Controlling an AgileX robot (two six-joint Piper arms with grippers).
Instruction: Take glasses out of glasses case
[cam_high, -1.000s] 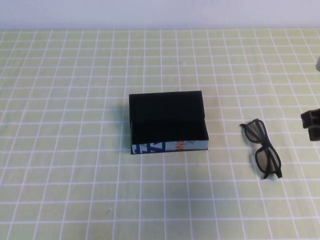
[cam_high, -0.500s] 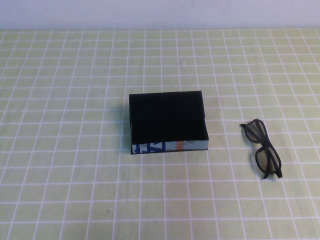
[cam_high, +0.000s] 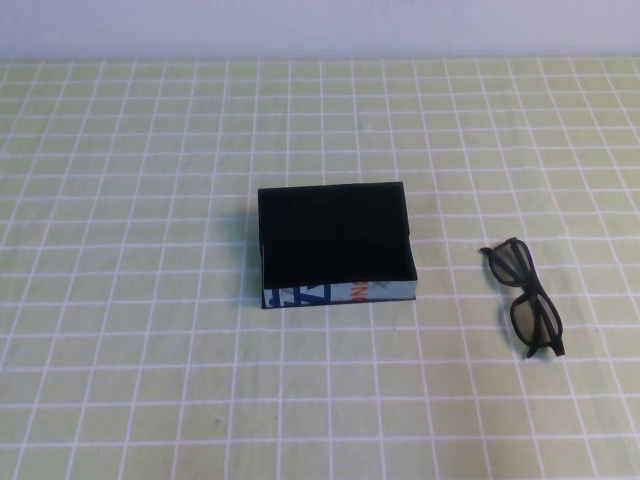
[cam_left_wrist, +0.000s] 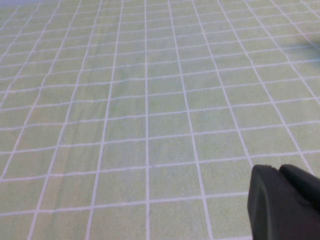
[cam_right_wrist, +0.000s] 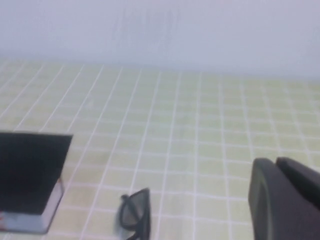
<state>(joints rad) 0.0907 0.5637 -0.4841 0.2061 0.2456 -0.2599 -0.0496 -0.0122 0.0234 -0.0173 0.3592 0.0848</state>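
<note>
The black glasses case (cam_high: 335, 245) stands open in the middle of the table, with its printed white, blue and orange strip on the near side. Nothing shows inside it. The black glasses (cam_high: 527, 297) lie on the cloth to its right, apart from it. The right wrist view also shows the case (cam_right_wrist: 30, 175) and the glasses (cam_right_wrist: 136, 212). My right gripper (cam_right_wrist: 275, 162) is shut and empty, raised and back from the glasses. My left gripper (cam_left_wrist: 280, 172) is shut and empty over bare cloth. Neither gripper shows in the high view.
A green cloth with a white grid (cam_high: 150, 350) covers the table. A white wall (cam_high: 320, 25) runs along the far edge.
One second ago my right gripper showed at the right edge of the high view; it has since moved out of that view. The case and glasses have not moved.
</note>
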